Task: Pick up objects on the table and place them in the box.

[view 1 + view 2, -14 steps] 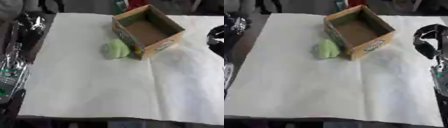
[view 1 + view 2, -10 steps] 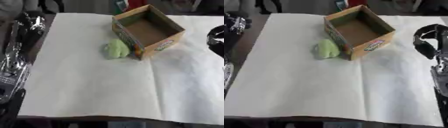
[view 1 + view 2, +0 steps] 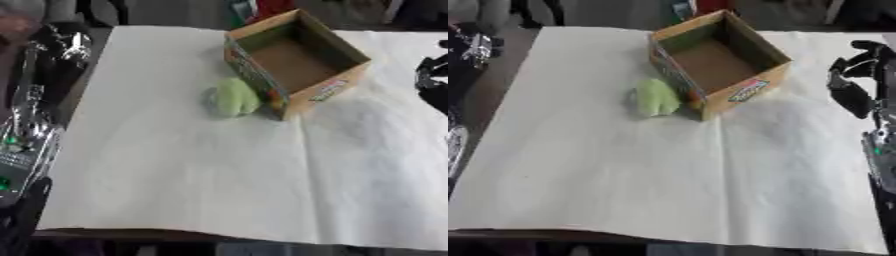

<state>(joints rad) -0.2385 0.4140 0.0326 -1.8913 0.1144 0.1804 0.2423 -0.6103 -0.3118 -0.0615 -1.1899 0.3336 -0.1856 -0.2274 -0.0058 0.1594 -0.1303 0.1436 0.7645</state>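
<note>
An open cardboard box [image 3: 343, 49] with printed sides stands empty at the far middle of the white-covered table [image 3: 192, 170]. A pale green soft object [image 3: 234, 96] lies against the box's left near side. My right hand [image 3: 854, 79], black, hovers over the table's right edge, level with the box, well apart from both; its fingers are loosely bent and hold nothing. My left hand [image 3: 63, 44], black and silver, is beyond the table's far left corner, away from the green object.
My left forearm [image 3: 22, 145] runs down the left edge beside the table. My right forearm [image 3: 879, 150] runs down the right edge. Dark shapes and a red object [image 3: 710, 6] stand behind the box. A broad stretch of white paper lies in front.
</note>
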